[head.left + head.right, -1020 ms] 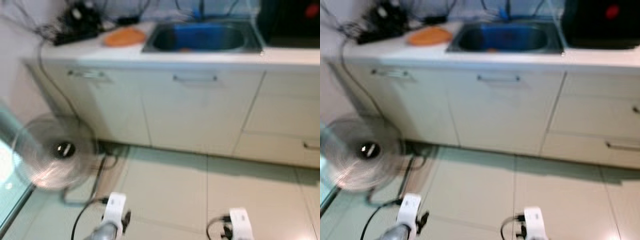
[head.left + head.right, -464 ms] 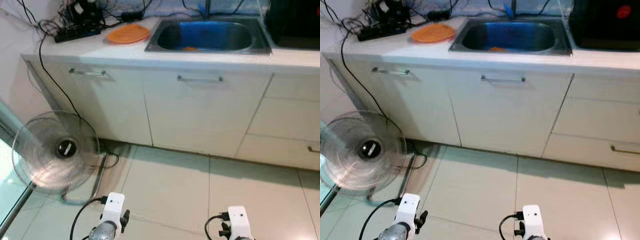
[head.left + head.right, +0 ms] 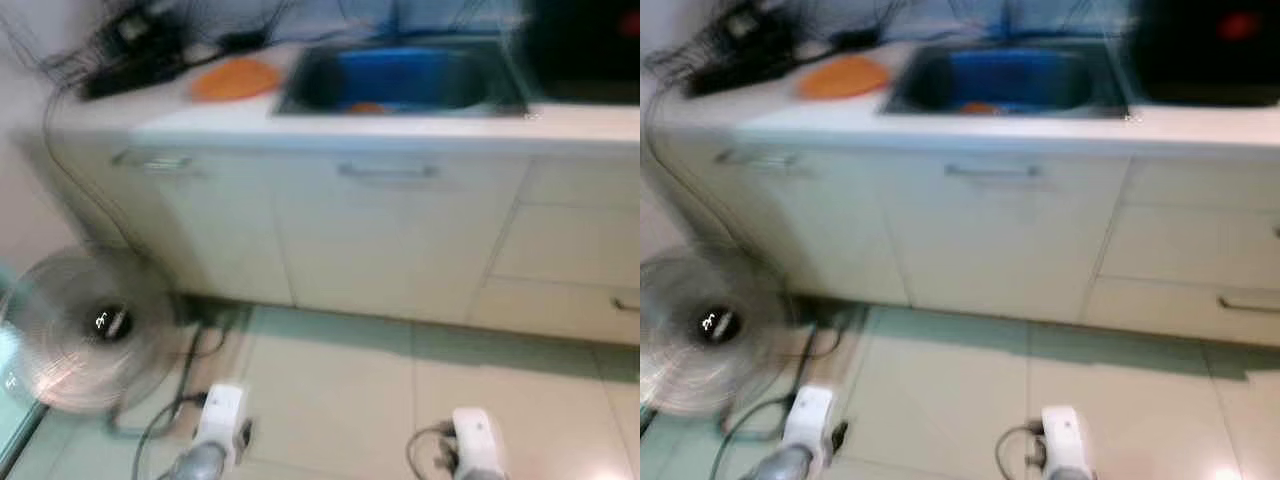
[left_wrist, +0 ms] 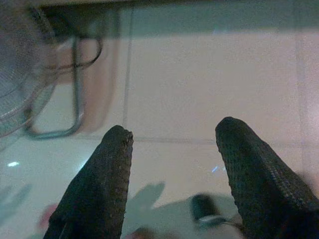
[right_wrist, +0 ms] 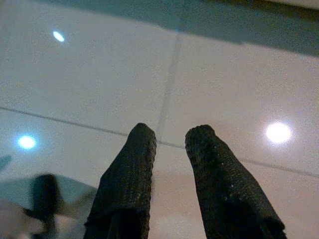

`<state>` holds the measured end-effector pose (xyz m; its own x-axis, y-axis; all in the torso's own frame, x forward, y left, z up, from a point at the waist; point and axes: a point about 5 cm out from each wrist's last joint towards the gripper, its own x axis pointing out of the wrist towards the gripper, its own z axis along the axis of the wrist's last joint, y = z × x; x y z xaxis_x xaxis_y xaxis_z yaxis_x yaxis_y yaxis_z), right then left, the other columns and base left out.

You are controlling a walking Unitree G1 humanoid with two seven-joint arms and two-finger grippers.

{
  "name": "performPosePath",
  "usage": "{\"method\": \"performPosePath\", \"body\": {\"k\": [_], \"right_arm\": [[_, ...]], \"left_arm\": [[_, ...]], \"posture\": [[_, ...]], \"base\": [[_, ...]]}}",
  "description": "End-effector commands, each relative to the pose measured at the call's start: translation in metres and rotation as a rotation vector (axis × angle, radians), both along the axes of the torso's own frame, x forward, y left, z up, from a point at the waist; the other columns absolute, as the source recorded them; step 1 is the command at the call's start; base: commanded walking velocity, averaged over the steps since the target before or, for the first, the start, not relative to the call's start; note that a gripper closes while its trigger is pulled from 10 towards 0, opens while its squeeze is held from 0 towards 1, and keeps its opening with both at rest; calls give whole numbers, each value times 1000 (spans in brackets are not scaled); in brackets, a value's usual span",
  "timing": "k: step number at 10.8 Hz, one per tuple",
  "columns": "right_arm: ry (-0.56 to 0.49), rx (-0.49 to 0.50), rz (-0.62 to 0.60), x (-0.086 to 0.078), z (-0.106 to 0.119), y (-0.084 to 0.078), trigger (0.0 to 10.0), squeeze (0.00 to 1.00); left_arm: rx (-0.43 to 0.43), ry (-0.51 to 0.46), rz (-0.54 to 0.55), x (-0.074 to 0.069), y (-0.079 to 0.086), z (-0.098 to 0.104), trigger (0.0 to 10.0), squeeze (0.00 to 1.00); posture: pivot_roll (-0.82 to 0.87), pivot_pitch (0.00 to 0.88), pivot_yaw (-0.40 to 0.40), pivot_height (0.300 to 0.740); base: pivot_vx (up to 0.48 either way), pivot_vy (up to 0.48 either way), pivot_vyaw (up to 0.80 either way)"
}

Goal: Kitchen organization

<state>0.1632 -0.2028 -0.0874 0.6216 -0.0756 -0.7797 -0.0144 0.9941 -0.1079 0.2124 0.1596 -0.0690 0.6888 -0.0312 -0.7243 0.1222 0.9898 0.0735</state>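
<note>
A white kitchen counter (image 3: 330, 125) stands ahead with a steel sink (image 3: 400, 80) set into it. Something blue (image 3: 395, 70) and a small orange item (image 3: 365, 106) lie in the sink. An orange plate (image 3: 235, 78) rests on the counter left of the sink. Both arms hang low over the tiled floor, well short of the counter. My left gripper (image 4: 172, 134) is open wide with nothing between its fingers. My right gripper (image 5: 172, 132) is open by a narrow gap and holds nothing.
A floor fan (image 3: 85, 335) stands at the left with its cable on the tiles. A tangle of black cables and a power strip (image 3: 130, 55) lies at the counter's left end. A black appliance (image 3: 585, 50) sits right of the sink. Cabinet doors and drawers (image 3: 385, 230) face me.
The whole picture has shifted and blurred, so the camera is moving. Both arms still hang low but have moved a little, and nothing on the counter has moved.
</note>
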Motion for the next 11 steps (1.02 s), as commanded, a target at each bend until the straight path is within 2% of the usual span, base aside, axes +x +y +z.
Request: {"method": "performPosePath", "body": {"k": [1,11], "right_arm": [[-25,27,12,10,3,10,10000,0],[-21,30,19,9,2,11,10000,0]], "left_arm": [[32,28,26,-8,15,-4,10000,0],[35,41,17,-11,16,-5,10000,0]], "posture": [[-7,49,91,740],[-7,49,95,740]], "base": [[371,0,0],[371,0,0]]}}
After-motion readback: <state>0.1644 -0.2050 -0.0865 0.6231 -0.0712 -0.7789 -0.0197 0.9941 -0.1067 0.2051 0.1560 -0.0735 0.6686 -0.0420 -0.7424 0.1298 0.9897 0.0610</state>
